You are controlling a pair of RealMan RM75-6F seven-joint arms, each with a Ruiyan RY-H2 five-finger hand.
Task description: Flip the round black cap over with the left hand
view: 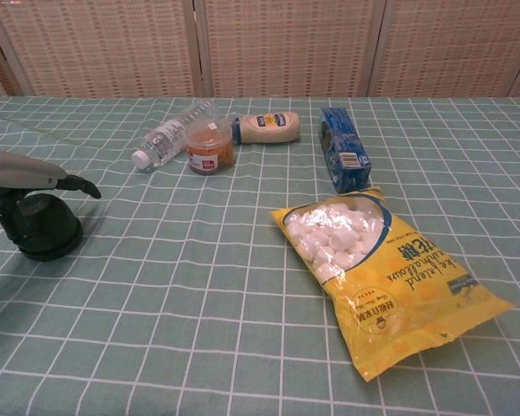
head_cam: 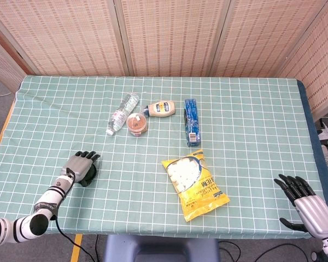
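Observation:
The round black cap [view: 40, 229] sits on the green checked tablecloth at the near left, also seen in the head view as cap [head_cam: 88, 176]. My left hand [head_cam: 78, 164] hovers right over it, its fingers [view: 73, 185] stretched out above the cap's top and its thumb down the cap's left side. Nothing shows the hand gripping the cap, and most of the cap's top is hidden beneath it. My right hand [head_cam: 304, 199] stays at the table's near right corner, fingers spread, holding nothing.
A yellow bag of white sweets [head_cam: 193, 184] lies in the middle near the front. Behind it are a blue box [head_cam: 191, 121], a mayonnaise bottle [head_cam: 162, 108], a small orange-lidded tub [head_cam: 136, 124] and a lying water bottle [head_cam: 122, 112]. The table's left edge [head_cam: 1, 136] is well away from the cap.

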